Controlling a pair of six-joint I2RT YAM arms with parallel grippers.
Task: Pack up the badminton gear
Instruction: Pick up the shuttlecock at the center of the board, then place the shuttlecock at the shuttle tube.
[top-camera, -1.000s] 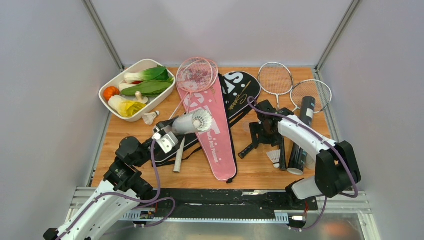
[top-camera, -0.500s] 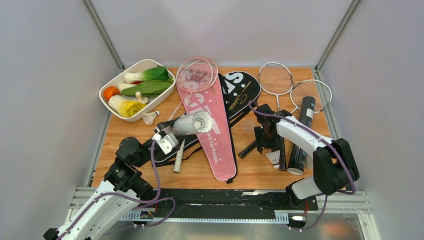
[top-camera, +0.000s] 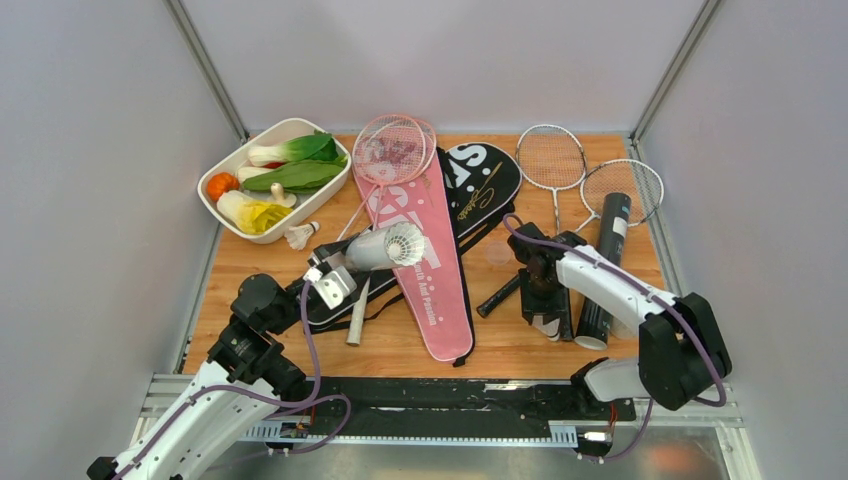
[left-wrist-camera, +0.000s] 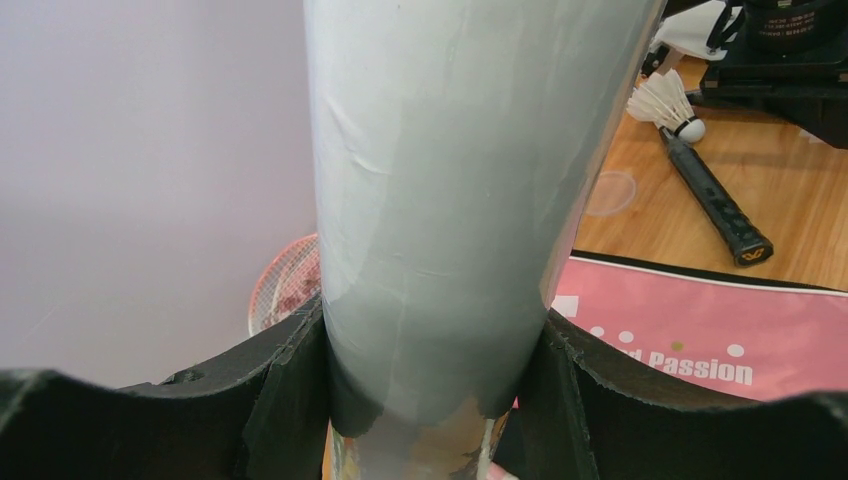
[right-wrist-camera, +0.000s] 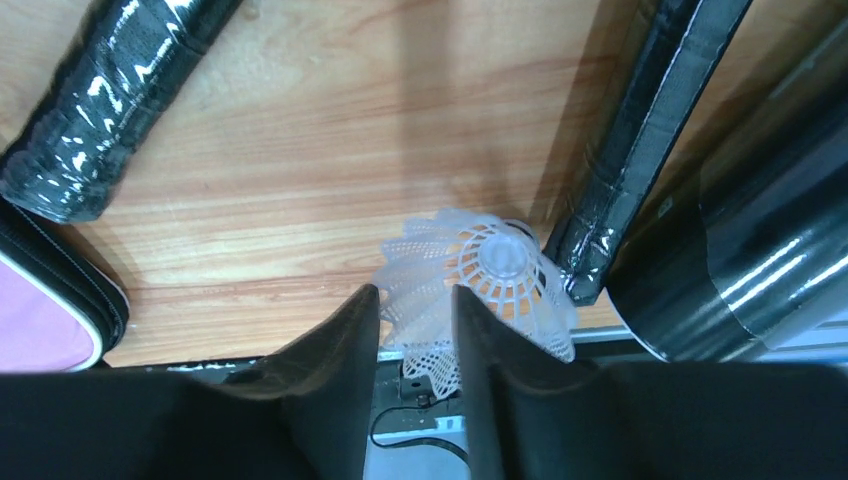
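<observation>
Wooden tabletop (top-camera: 500, 350) is lying strewn with gear. A long pink racket-shaped cover (top-camera: 432, 280) is sitting at centre, overlapping a black racket-shaped cover (top-camera: 485, 175) to its far right.

Left gripper (left-wrist-camera: 430, 400) is hanging left of centre, fingers clamped on either side of a silver-grey tube (left-wrist-camera: 440, 180). It is holding the tube raised, mouth facing right, with a white shuttlecock (top-camera: 404, 241) showing in the mouth. Nothing is changing here over the last second.

Right gripper (right-wrist-camera: 415, 300) is the mover. It has been dropping toward the near right and is now sitting over a white mesh-skirted shuttlecock (right-wrist-camera: 500, 265). That one is lying on the wood, just beside a black racket handle (right-wrist-camera: 650, 120) and a long black tube (top-camera: 603, 270). The fingers (right-wrist-camera: 345, 340), wide a second ago, are narrowing onto the skirt's edge; whether they are gripping yet, cannot tell.

Reading: a pick-up is starting, likely bound for the held tube.
</observation>
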